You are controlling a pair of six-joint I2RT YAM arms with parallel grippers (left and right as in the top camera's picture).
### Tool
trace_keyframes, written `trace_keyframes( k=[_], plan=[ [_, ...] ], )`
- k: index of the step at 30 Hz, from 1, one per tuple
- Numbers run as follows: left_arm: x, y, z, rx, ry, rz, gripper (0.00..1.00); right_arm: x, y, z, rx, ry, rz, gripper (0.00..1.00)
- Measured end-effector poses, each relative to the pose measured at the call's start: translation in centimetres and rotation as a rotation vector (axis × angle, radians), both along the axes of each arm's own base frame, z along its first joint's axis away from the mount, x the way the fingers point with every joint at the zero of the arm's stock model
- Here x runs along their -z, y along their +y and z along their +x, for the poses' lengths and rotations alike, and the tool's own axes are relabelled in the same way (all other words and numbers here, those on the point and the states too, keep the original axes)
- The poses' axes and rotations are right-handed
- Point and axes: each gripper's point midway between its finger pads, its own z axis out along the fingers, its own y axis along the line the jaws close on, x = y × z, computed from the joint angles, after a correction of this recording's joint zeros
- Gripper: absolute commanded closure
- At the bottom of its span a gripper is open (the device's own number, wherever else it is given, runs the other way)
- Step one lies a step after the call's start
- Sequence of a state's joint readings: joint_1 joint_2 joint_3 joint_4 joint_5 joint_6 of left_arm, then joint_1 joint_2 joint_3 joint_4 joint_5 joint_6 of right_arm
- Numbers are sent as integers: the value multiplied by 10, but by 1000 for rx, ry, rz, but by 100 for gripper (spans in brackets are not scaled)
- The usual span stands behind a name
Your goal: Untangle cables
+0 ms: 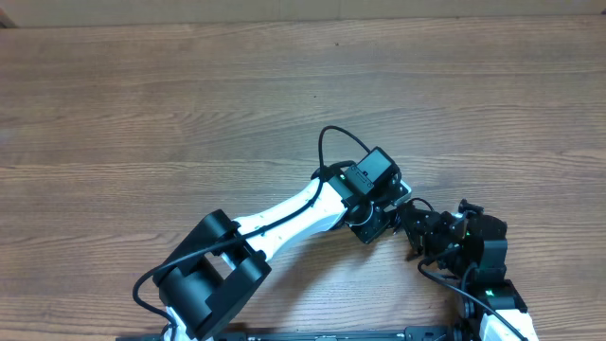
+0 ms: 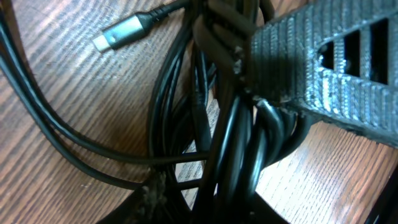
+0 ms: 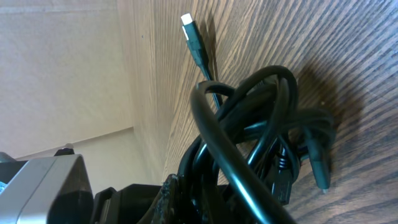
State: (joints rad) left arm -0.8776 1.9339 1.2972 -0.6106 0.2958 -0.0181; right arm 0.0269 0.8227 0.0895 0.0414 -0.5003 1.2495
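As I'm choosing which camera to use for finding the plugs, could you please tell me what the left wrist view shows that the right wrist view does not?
Only the left wrist view: a grey metal plug lying flat, and a ribbed grey finger against the bundle. Only the right wrist view: a slim black plug with a pale tip, and the edge of the table with a pale surface beyond. Both: the tangled black cables on the wood.

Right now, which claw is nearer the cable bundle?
Left, narrowly. The left claw has a finger resting against the bundle. The right claw faces it from the other side, strands looping just past its tips; contact unclear.
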Motion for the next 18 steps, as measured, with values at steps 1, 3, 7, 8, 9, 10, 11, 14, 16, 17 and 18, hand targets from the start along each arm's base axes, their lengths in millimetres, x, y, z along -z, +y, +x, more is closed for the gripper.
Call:
trace_keyframes(
  k=[1, 3, 7, 8, 9, 10, 11, 14, 16, 17, 18],
  plan=[
    [0, 0, 0, 2, 1, 0, 83, 0, 0, 0, -1, 1, 1, 93],
    [0, -1, -2, 14, 4, -3, 96, 0, 0, 0, 0, 1, 1, 93],
    [1, -2, -7, 34, 0, 5, 96, 0, 0, 0, 0, 2, 1, 93],
    [1, -2, -7, 34, 0, 5, 96, 1, 0, 0, -1, 3, 0, 93],
    [1, -1, -6, 33, 0, 5, 96, 1, 0, 0, -1, 3, 0, 93],
    [1, -1, -6, 33, 0, 5, 96, 1, 0, 0, -1, 4, 1, 93],
    [1, -1, -6, 32, 2, 7, 96, 1, 0, -1, -1, 5, 1, 93],
    [0, 1, -7, 27, 10, 12, 96, 2, 1, -2, -4, 10, 3, 93],
    [-1, 5, -6, 19, 26, 18, 96, 1, 3, -3, -14, 11, 10, 92],
    [-1, 6, -5, 14, 35, 18, 96, 1, 3, -3, -17, 14, 12, 91],
    [-3, 8, -4, 8, 47, 17, 96, 2, 4, -4, -20, 17, 15, 91]
  ],
)
